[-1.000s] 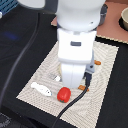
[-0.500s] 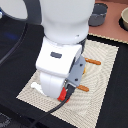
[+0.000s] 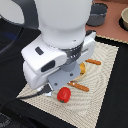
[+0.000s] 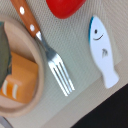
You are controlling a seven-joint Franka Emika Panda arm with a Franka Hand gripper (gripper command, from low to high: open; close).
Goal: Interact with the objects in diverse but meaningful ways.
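On the wrist view I see the fork (image 4: 49,54) between the bowl (image 4: 30,95) and the fish (image 4: 102,50), tomato (image 4: 66,7) at 12 o'clock; pincer state: cannot tell.

No readable text, labels, brands or numbers can be made out anywhere, honestly. The clearest marks to be seen are on the white fish piece (image 4: 103,49) in the wrist view: a dark dot eye, a curved smile line and a small fin outline, plus a blue tint at the head. None of that is lettering. Nothing is printed on the robot arm's white housing (image 3: 60,37) in the exterior view, and nothing is written on the woven placemat (image 3: 107,92) either. A finger is visible at the left edge of the wrist view.
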